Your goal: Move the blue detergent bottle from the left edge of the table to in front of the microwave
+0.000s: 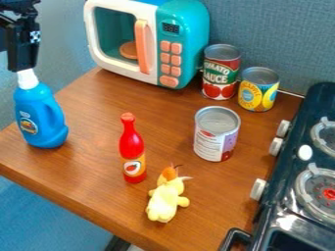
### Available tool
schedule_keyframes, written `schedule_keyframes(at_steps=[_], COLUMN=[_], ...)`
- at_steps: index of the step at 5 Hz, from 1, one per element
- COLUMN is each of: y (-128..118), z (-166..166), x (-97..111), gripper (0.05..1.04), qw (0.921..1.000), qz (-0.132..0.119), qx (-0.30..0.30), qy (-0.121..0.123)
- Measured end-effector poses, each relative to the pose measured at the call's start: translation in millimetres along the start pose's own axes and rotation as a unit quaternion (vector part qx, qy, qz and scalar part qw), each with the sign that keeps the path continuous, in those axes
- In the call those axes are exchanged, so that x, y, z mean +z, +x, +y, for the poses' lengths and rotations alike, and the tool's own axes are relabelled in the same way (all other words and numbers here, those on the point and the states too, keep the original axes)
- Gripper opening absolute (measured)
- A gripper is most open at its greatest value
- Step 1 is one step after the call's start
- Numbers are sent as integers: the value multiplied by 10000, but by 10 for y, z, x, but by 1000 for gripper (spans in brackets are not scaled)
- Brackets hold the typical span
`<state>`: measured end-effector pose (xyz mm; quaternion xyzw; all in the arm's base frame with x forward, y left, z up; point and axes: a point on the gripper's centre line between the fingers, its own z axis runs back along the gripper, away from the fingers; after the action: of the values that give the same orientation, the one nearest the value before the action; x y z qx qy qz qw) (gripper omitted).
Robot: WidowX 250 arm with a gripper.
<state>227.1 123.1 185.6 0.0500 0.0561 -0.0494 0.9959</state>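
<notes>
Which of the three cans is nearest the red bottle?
The can with the white-and-purple label, nearer the camera; the red can and yellow can stand back by the wall.

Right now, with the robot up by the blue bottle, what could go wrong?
The gripper is right at the white top of the blue bottle, so a sideways bump could tip it. The bottle stands near the table's edge, so it might even fall off. The red bottle is tall and thin, so a knock could topple it, perhaps onto the yellow toy close by.
</notes>
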Motion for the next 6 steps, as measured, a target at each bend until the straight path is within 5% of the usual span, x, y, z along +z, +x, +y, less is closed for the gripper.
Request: schedule_keyframes(at_steps=[1, 3, 4, 5, 6], y=[3, -60, -30, 168, 308], z=[-12, 240, 351, 513, 584], x=[-62, -81, -88, -290, -331], gripper=[1008, 1008, 1008, 1008, 1008], qw=[9999, 9993, 9994, 9996, 9988], qz=[96, -273, -261, -12, -87], qx=[-8, 152, 184, 264, 455], qy=[-80, -211, -89, -121, -153])
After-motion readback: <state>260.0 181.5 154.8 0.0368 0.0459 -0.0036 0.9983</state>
